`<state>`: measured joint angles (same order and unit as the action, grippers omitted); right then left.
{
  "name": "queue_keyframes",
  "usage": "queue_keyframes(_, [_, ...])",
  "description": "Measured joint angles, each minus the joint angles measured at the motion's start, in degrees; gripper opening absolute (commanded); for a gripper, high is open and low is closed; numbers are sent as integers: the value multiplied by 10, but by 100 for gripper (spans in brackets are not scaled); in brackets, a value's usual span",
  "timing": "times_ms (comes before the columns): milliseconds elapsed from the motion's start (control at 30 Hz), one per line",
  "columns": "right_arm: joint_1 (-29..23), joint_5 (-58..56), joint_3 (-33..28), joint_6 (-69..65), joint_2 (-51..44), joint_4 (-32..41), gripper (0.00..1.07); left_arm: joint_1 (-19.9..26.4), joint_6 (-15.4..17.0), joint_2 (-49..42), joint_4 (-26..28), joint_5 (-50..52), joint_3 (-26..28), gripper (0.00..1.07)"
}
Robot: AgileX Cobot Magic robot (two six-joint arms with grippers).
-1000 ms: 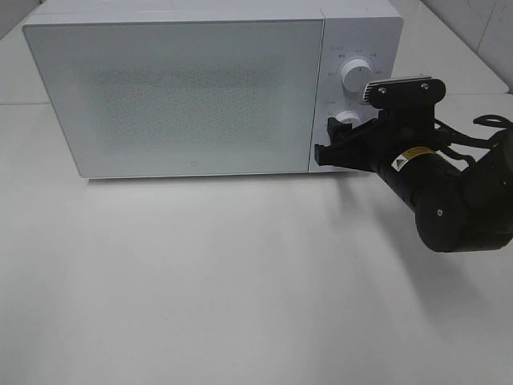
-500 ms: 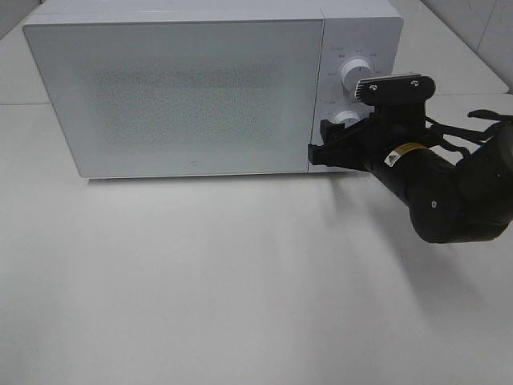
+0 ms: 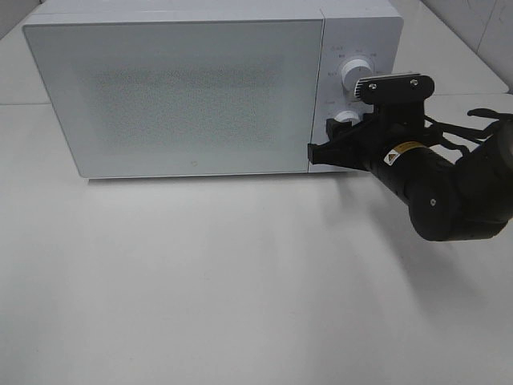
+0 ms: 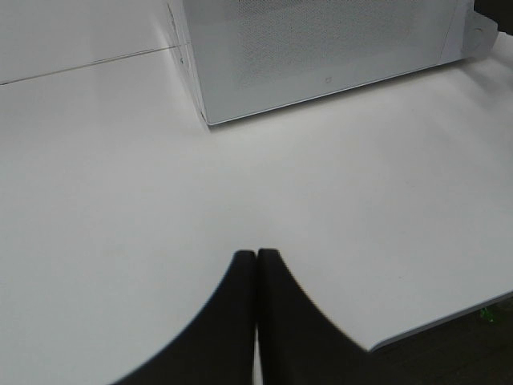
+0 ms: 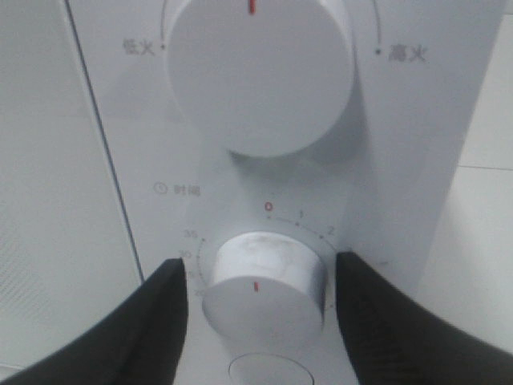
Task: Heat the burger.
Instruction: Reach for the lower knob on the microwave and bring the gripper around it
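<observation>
While my right gripper point(image 5: 260, 273) straddles the lower dial point(image 5: 264, 293) of the microwave point(image 3: 385, 32), jaws spread just wider than it, the burger is out of sight; whether it sits behind that shut door point(image 3: 176, 96) I cannot tell.

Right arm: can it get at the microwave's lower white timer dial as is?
Probably yes: the right arm has its jaws open either side of the lower white round timer dial, nothing between.

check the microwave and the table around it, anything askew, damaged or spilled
Nothing stands out. The microwave sits square on the table with its door shut flush, no spill around it. The lower knob looks intact, pointer at zero, with the right gripper open on either side of it.
</observation>
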<state>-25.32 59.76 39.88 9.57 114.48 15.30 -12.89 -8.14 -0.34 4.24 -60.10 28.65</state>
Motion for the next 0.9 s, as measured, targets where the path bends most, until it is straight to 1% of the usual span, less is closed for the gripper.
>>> queue_keyframes(33, [0, 0, 1, 0, 0, 0, 44, 0, 0, 0, 0, 0, 0, 0])
queue_keyframes(67, [0, 0, 1, 0, 0, 0, 44, 0, 0, 0, 0, 0, 0, 0])
queue_keyframes(100, [0, 0, 1, 1, 0, 1, 36, 0, 0, 0, 0, 0, 0, 0])
queue_keyframes(133, [0, 0, 1, 1, 0, 1, 32, 0, 0, 0, 0, 0, 0, 0])
queue_keyframes(167, [0, 0, 1, 1, 0, 1, 32, 0, 0, 0, 0, 0, 0, 0])
queue_keyframes(200, [0, -1, 1, 1, 0, 1, 21, 0, 0, 0, 0, 0, 0, 0])
queue_keyframes(233, [0, -1, 1, 1, 0, 1, 16, 0, 0, 0, 0, 0, 0, 0])
queue_keyframes(267, [0, -1, 1, 1, 0, 1, 16, 0, 0, 0, 0, 0, 0, 0])
queue_keyframes(300, [0, -1, 1, 1, 0, 1, 4, 0, 0, 0, 0, 0, 0, 0])
queue_keyframes(333, [0, -1, 1, 1, 0, 1, 4, 0, 0, 0, 0, 0, 0, 0])
queue_keyframes(367, [0, -1, 1, 1, 0, 1, 0, 0, 0, 0, 0, 0, 0, 0])
queue_keyframes(600, [0, -3, 1, -5, 0, 1, 0, 0, 0, 0, 0, 0, 0, 0])
queue_keyframes(667, [0, -3, 1, -42, 0, 3, 0, 0, 0, 0, 0, 0, 0, 0])
queue_keyframes(767, [0, -3, 1, -59, 0, 3, 0, 0, 0, 0, 0, 0, 0, 0])
queue_keyframes(833, [0, -5, 2, -123, 0, 3, 0, 0, 0, 0, 0, 0, 0, 0])
queue_keyframes(867, [0, -5, 2, -123, 0, 3, 0, 0, 0, 0, 0, 0, 0, 0])
queue_keyframes(900, [0, -5, 2, -173, 0, 4, 0, 0, 0, 0, 0, 0, 0, 0])
